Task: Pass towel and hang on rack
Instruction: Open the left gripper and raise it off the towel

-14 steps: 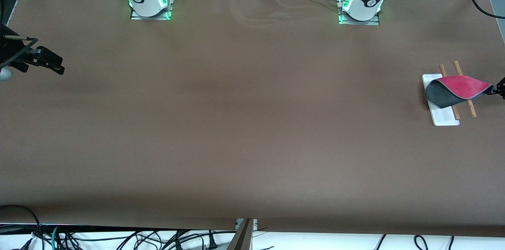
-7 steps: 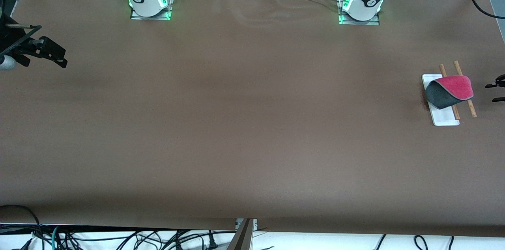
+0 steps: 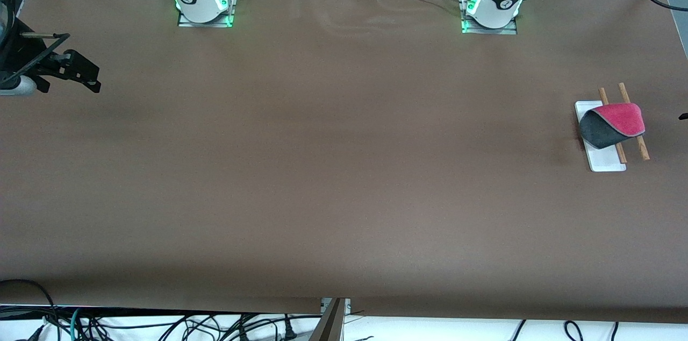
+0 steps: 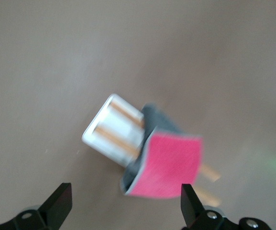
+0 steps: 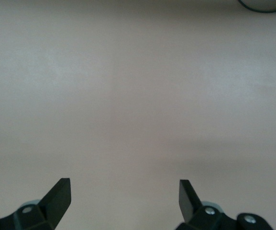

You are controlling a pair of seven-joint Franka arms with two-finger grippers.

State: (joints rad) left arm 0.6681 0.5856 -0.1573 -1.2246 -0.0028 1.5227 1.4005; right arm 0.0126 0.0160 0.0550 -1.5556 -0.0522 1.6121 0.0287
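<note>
Our left gripper [image 4: 123,203] was wide apart and held nothing. In front of it the towel [image 4: 169,165] hung over the rods of the rack [image 4: 111,129], so we think it was let go there to stay. Our right gripper [image 5: 123,199], also apart and empty, waited over bare table [image 3: 322,169] at the right arm's end.

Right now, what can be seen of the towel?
The towel is a small soft cloth, bright pink on one face and dark grey on the other. It lies draped over the two thin wooden rods of the rack, toward the left arm's end of the table, pink face up on one side and grey hanging toward the white base. Only the rack touches it.
</note>
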